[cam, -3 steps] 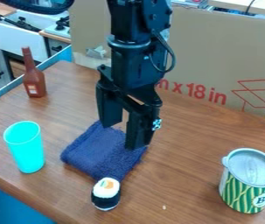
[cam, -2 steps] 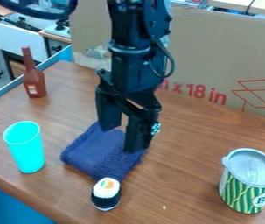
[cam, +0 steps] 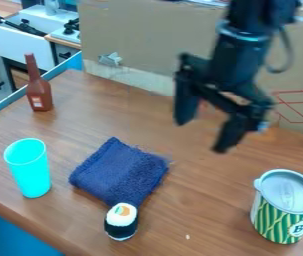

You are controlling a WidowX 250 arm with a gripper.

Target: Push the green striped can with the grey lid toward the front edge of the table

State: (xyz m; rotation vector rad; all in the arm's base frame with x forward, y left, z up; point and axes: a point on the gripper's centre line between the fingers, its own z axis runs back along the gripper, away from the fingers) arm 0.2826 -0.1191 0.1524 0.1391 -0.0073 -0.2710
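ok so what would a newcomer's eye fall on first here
Probably the black gripper, hanging open and empty over the back of the table on the right. After that, the bright turquoise cup at the left and the dark blue cloth near the middle, with a sushi toy at its front corner. The green striped can stands out at the right front.

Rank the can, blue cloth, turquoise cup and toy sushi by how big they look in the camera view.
Largest: blue cloth and can, too alike to rank
Next: turquoise cup
Smallest: toy sushi
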